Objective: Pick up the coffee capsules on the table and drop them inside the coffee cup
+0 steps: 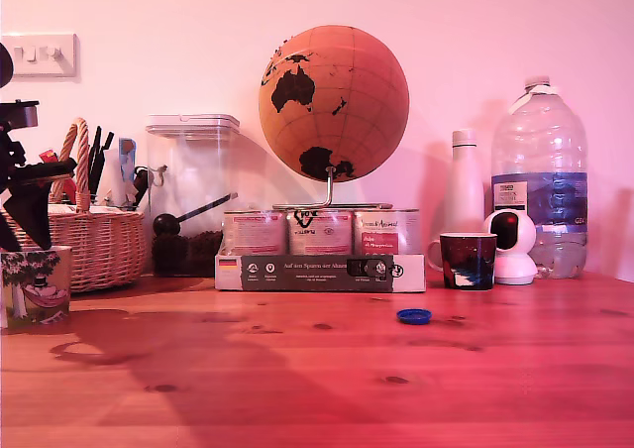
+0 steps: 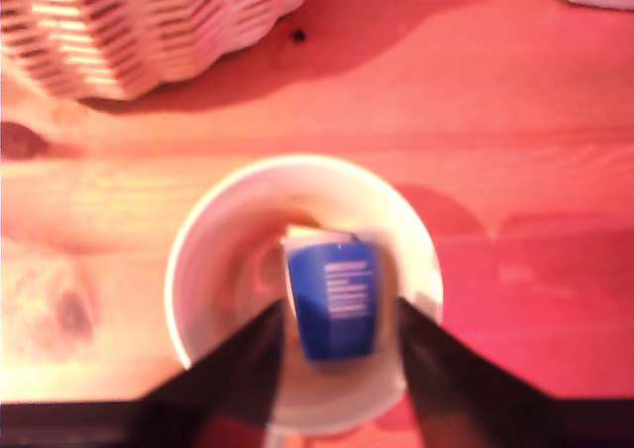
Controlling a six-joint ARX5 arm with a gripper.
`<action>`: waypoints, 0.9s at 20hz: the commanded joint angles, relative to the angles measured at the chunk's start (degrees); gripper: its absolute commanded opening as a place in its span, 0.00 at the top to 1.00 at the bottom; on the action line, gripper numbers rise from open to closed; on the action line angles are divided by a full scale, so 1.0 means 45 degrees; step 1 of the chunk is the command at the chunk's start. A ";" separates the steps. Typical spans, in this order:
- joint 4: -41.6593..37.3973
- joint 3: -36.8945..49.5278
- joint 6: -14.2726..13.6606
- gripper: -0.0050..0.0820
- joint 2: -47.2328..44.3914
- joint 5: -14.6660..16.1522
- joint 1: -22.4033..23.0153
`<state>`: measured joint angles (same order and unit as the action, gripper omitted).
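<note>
The arm is parked at the far edge of the exterior view's left, its dark gripper (image 1: pixel 25 205) hanging directly above the coffee cup (image 1: pixel 36 287), the pale one with the tree and the pink reclining figure. From the wrist view I look straight down into that cup (image 2: pixel 213 270), and the blue capsule (image 2: pixel 334 299) sits between the two dark fingers (image 2: pixel 243 369), framed inside the white rim. Whether the jaws are pinching it or have already let go and it is lying in the bottom, I cannot tell; the picture is blurred and the capsule fills the gap either way. Something pale and orange-tinted peeks out just behind the blue one, perhaps the cream capsule, but it is too soft to say.

What worries me from here:

- If the capsule is gripped, opening too little could leave it stuck to one finger, and it would ride back up and fall on the table (image 1: pixel 317 389).
- The cup stands right at the edge of the exterior view, close to the wicker basket (image 1: pixel 94 245). A sideways pull before the fingers clear the rim could catch the wall and tip or drag the light cup.
- If the fingers reach low into the cup, lifting at a slant could knock the rim

I see no capsule left on the bare wood in the exterior view, only the flat blue disc (image 1: pixel 414 316) near the dark mug (image 1: pixel 468 260), which a hasty next grab might mistake for one
</note>
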<state>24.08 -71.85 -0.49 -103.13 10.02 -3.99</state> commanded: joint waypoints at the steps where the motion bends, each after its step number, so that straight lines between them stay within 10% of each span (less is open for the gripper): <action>1: -0.0010 -0.0087 -0.0005 0.10 -0.0078 0.0005 0.0034; 18: 0.1593 -0.0087 -0.0136 0.20 0.1705 0.0068 0.0087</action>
<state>30.98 -72.23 -0.60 -97.01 10.17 -3.75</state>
